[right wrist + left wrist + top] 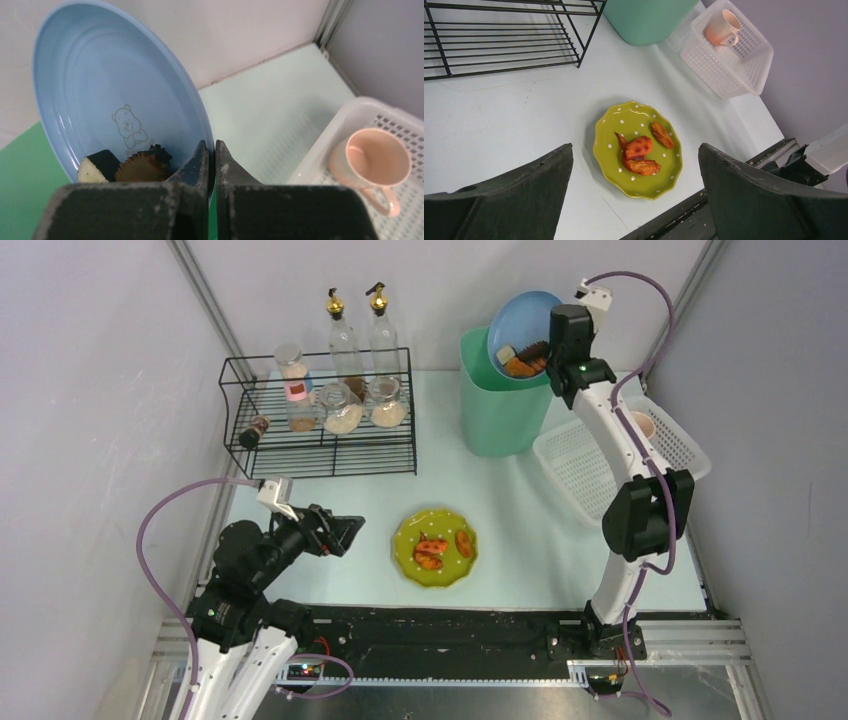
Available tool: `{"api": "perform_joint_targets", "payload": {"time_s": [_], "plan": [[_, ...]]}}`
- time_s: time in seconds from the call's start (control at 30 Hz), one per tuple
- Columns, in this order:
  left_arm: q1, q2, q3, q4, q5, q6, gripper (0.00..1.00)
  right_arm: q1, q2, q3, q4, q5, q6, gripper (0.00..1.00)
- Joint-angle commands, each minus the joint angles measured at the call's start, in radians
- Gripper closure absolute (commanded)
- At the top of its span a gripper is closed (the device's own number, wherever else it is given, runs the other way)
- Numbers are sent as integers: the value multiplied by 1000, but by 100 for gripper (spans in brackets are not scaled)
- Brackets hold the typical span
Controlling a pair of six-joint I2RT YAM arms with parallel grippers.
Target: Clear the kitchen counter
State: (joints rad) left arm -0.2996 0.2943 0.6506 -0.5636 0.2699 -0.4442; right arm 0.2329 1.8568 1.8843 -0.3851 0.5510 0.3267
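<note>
Desk, pale mint, fills the centre of the top view. Right tool, upper right of centre there, is clamped on the rim of a blue plate tilted steeply over the green bin; food bits sit at the plate's low edge. Left tool, lower left, jaws spread wide, grips nothing, near the green dotted plate carrying fried pieces. Pink cup lies in the white basket, right side.
</note>
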Motion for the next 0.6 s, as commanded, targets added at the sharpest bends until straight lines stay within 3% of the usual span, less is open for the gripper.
{"api": "perform_joint_targets", "payload": {"time_s": [0.0,0.2,0.33,0.57], "plan": [[5,4,-3,13,20,2,2,47,-91,-62,360,153,-223,100],[4,-1,-3,13,20,0,2,123,-89,-156,725,238,-620,100],[5,-4,-3,14,21,0,2,172,-83,-236,1061,255,-901,100],[5,-5,-3,13,24,1,2,223,-40,-294,1374,252,-1259,100]]}}
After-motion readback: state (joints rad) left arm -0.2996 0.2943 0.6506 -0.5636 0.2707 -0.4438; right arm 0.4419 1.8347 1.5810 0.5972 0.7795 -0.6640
